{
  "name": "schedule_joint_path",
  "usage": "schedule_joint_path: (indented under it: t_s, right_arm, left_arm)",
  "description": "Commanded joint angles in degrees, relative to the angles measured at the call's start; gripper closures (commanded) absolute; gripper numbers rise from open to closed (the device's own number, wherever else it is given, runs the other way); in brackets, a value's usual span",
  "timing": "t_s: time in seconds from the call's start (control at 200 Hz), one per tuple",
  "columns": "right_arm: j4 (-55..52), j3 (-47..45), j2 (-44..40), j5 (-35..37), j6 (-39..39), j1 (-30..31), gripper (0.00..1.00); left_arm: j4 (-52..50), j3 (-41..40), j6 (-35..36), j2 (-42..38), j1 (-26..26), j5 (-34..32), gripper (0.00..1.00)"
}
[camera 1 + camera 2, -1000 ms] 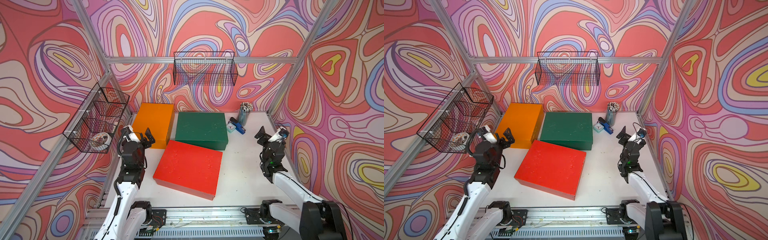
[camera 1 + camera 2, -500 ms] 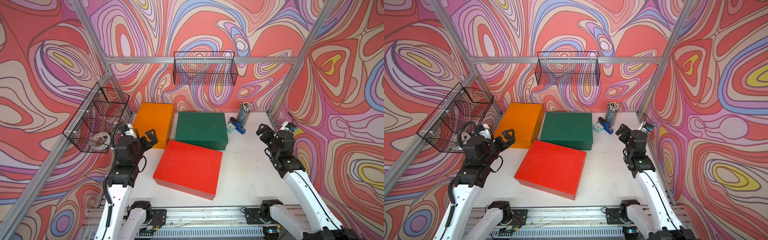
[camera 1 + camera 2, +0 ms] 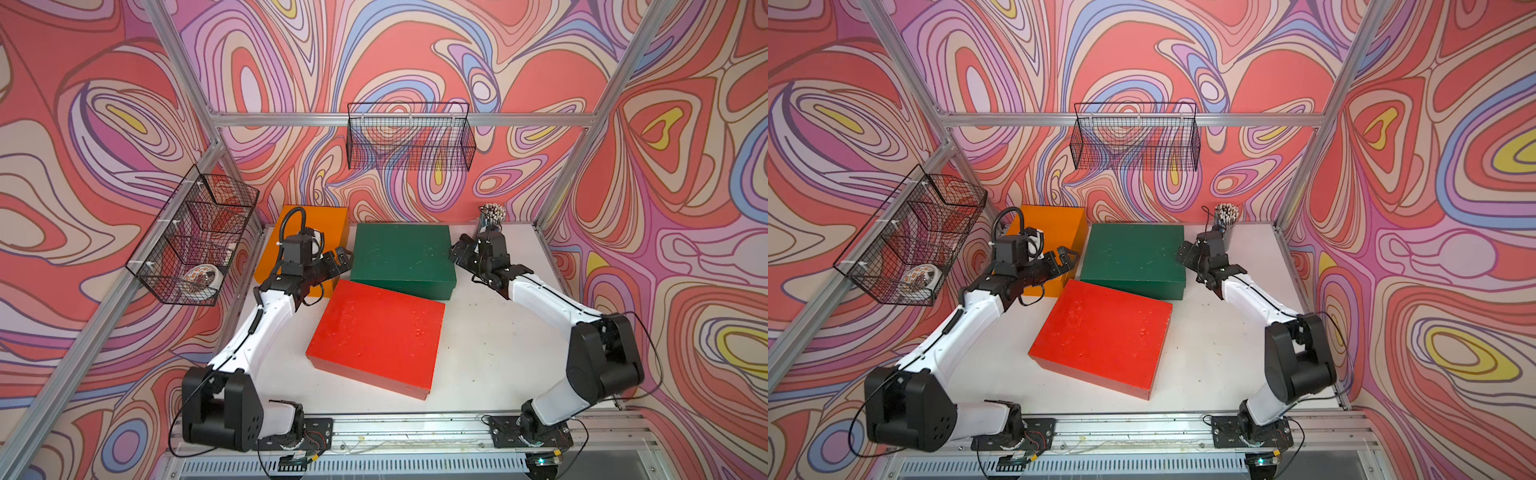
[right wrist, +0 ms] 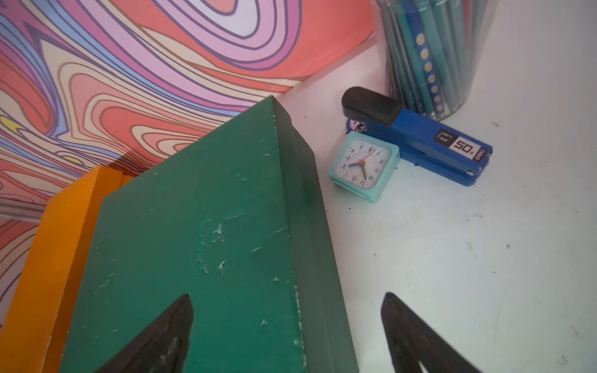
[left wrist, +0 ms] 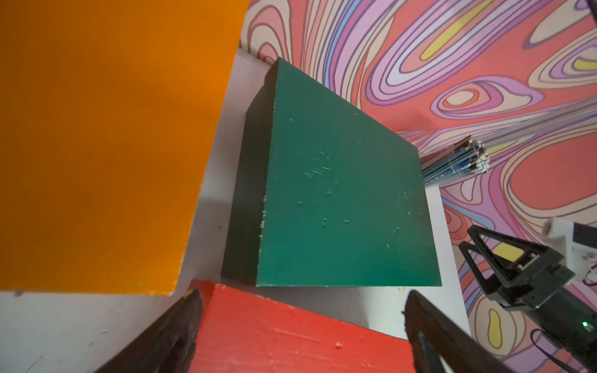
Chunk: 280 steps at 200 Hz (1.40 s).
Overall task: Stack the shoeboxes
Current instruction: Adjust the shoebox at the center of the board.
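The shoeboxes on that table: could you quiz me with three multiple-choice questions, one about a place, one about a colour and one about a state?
1. Which shoebox lies nearest the front edge of the table?
A. orange shoebox
B. red shoebox
C. green shoebox

2. What colour is the small clock beside the green shoebox?
A. pale turquoise
B. yellow
C. black

3. How are the shoeboxes arranged?
A. all three stacked
B. red on green
C. each on the table, none stacked

Answers:
1 B: in both top views red lies in front, with orange and green by the back wall.
2 A: the right wrist view shows its turquoise case.
3 C: both top views show every box resting on the tabletop.
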Motion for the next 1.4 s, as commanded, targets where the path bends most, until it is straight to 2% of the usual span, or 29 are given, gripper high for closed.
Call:
schedule_joint_path:
  t_s: [0.0,0.23,0.496,0.901,1.397]
  right_arm:
    - [-0.03,3.20,2.78,-0.53,0.71,-0.20,0.09]
    - [-1.94,6.34,6.84,0.65,0.16,-0.15,0.10]
    - [-1.58,7.01,11.19,0.73,0.08,-0.19,0.11]
    - [-0.82,9.99,16.65,-2.36,1.14,-0.28,0.13]
    - [-4.03,22.20,27.23,-5.52,1.33,-1.45,0.16]
  left_arm:
    - [0.48,4.74,1.65,4.95,-1.19,0.63,0.04]
    - [-4.61,13.14,3.32,16.56,-2.20,-0.17,0.06]
    - [-6.28,16.43,4.94,23.55,-2.78,-0.88,0.08]
    - [-4.22,16.54,5.06,25.53,-3.99,2.94,0.08]
    - [-2.06,15.31,3.35,24.93,-4.28,5.69,0.08]
